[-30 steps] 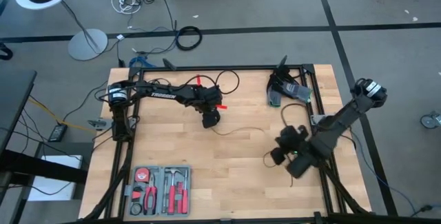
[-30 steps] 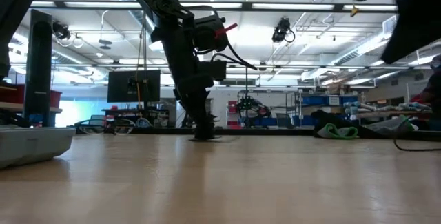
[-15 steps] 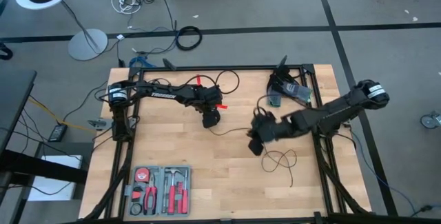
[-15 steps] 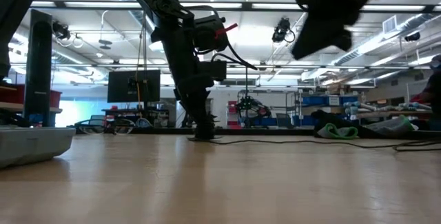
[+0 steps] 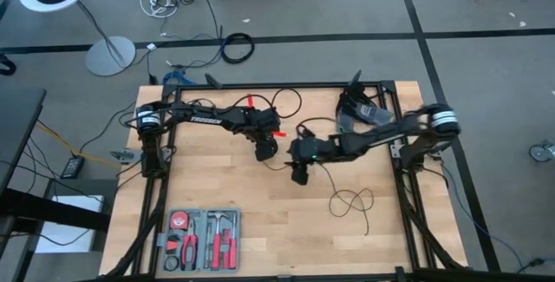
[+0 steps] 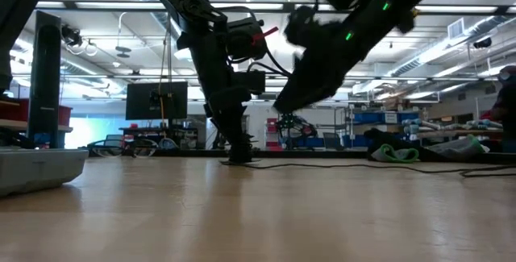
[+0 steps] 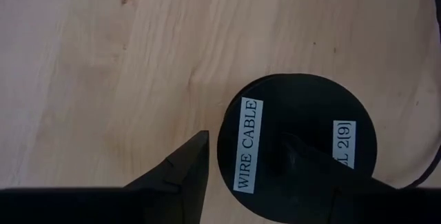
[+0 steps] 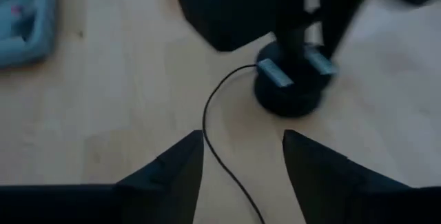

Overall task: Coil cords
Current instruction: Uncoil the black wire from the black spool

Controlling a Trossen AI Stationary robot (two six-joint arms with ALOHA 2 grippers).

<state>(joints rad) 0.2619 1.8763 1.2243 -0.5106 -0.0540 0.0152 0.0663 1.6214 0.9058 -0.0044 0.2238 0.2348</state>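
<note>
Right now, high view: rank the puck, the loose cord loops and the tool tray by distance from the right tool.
1. Puck, just left of the right tool, under the left tool.
2. Loose cord loops, toward the table's right front.
3. Tool tray, front-left corner.

You get bright ceiling strip lights point(image 6: 242, 6) backlighting dark arms; the right wrist view is motion-blurred.

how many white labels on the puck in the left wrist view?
2 on the black puck: the "WIRE CABLE" label toward the bare wood, and a second label on the far side of its middle post, partly cut off. More may be hidden.
</note>
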